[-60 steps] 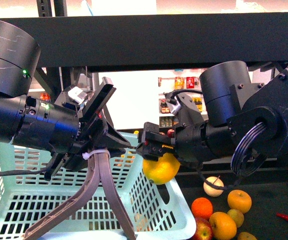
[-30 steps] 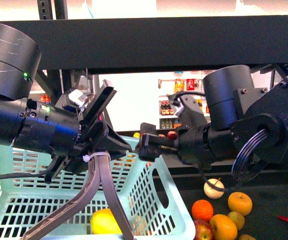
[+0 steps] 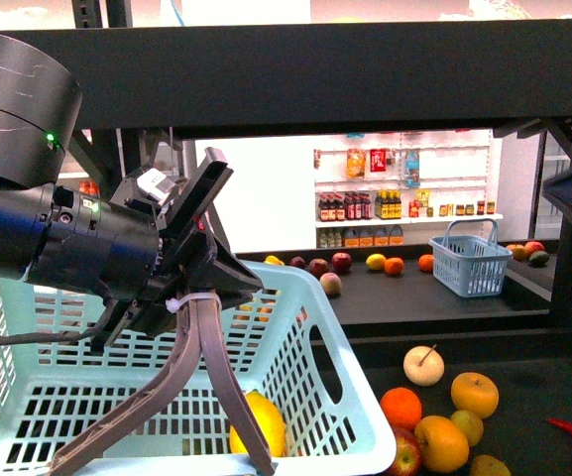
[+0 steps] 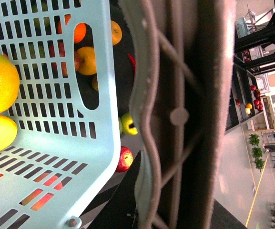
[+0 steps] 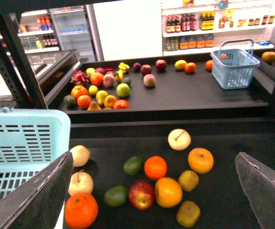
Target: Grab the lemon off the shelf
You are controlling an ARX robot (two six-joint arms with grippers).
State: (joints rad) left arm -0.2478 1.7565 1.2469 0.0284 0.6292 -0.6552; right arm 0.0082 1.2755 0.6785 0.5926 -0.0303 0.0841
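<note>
Resting in basket (image 3: 340,397): lemon (image 3: 258,421)

No text, brand, number or sign can be read in any view — the labels on the bottles (image 3: 363,205) along the white wall shelves (image 5: 208,29) are only small blurred patches of colour — too small to make out

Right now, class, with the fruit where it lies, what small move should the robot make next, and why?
Probably draw the right hand back to rest. It is open and empty above the black shelf deck, and the bright yellow oval lemon already lies in the pale blue slotted basket, whose brown handle the left hand grips.
</note>
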